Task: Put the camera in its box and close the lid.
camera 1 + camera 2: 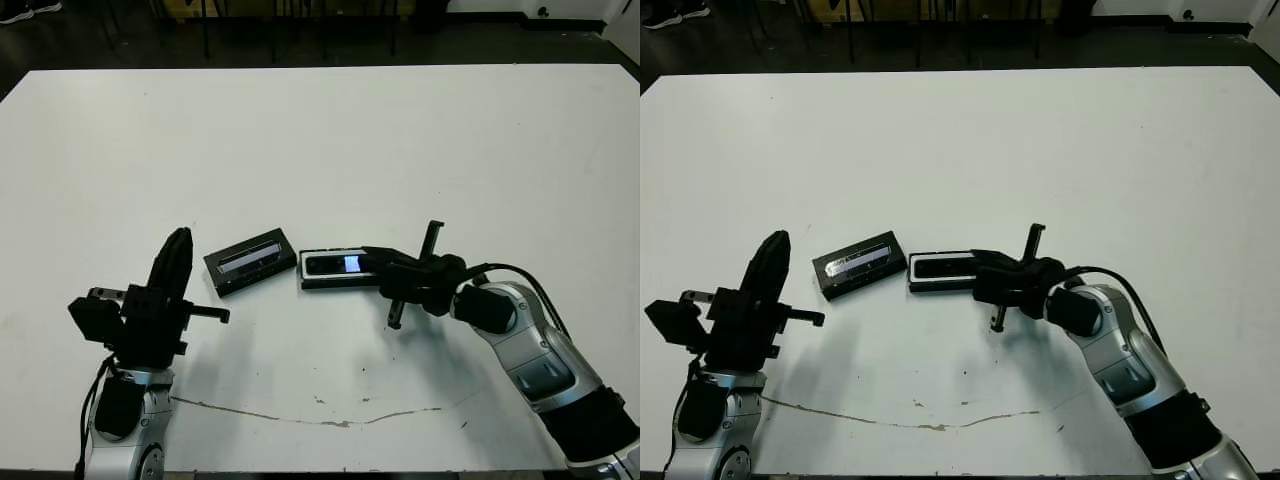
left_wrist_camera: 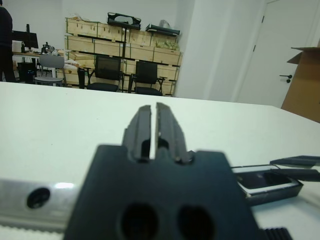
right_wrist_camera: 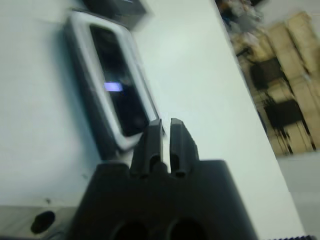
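Observation:
The camera (image 1: 331, 265), a slim black bar with its bluish screen lit, lies inside the white-lined box (image 1: 328, 283) near the table's middle. Left of the box, the lid (image 1: 250, 260) rests flat on the table with its glossy strip up. My right gripper (image 1: 372, 256) is shut and empty, its tips right at the box's right end, over the rim. The right wrist view shows the camera (image 3: 114, 95) in the box (image 3: 82, 60) just beyond those tips (image 3: 165, 122). My left gripper (image 1: 181, 238) is shut, empty and raised, left of the lid.
The white table (image 1: 320, 150) stretches wide beyond the box and lid. A thin dark crack line (image 1: 300, 418) runs along the near edge. Chairs and stacked crates (image 2: 120, 40) stand beyond the table's far side.

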You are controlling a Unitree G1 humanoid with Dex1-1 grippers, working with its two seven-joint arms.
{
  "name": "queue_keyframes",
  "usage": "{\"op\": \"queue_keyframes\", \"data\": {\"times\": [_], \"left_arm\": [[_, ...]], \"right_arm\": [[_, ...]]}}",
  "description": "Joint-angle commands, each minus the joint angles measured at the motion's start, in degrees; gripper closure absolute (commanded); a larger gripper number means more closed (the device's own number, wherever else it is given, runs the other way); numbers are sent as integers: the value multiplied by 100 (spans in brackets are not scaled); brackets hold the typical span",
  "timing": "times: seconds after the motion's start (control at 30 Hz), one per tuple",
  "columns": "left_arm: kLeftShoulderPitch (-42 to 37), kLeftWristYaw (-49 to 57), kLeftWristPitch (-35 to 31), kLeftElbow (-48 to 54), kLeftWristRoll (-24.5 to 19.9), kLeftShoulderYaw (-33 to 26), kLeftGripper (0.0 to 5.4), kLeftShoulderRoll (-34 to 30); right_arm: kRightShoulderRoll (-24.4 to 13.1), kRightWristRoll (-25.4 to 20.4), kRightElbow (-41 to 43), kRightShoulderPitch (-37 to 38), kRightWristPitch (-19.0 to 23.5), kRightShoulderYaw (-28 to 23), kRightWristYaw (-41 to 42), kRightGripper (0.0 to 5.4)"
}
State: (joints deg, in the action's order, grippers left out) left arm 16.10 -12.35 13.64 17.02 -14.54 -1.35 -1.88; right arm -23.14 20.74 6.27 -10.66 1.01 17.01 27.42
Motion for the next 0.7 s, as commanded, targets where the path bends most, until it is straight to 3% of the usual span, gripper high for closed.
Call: {"op": "queue_keyframes", "data": {"times": [0.03, 0.2, 0.27, 0.4, 0.5, 0.7], "left_arm": [[182, 6, 14, -74, 93, -50, 540, -55], [136, 83, -187, 119, 211, -131, 540, -146], [71, 31, -207, 165, 219, -197, 540, -230], [-83, -82, -277, 362, 303, -344, 540, -501], [-249, -178, -506, 588, 285, -444, 540, -737], [-769, -405, -1116, 815, 196, -542, 540, -1248]], "right_arm": [[396, -499, 7, 230, -302, -581, -701, 539], [618, -1589, 269, 130, -396, -1351, -828, 539], [571, -2097, 563, 109, 11, -1593, -661, 539], [371, -2979, 1257, 170, 1255, -1974, -408, 539], [238, -3248, 1582, 240, 1821, -2113, -359, 539], [82, -3405, 1783, 305, 2426, -2125, -342, 539]]}}
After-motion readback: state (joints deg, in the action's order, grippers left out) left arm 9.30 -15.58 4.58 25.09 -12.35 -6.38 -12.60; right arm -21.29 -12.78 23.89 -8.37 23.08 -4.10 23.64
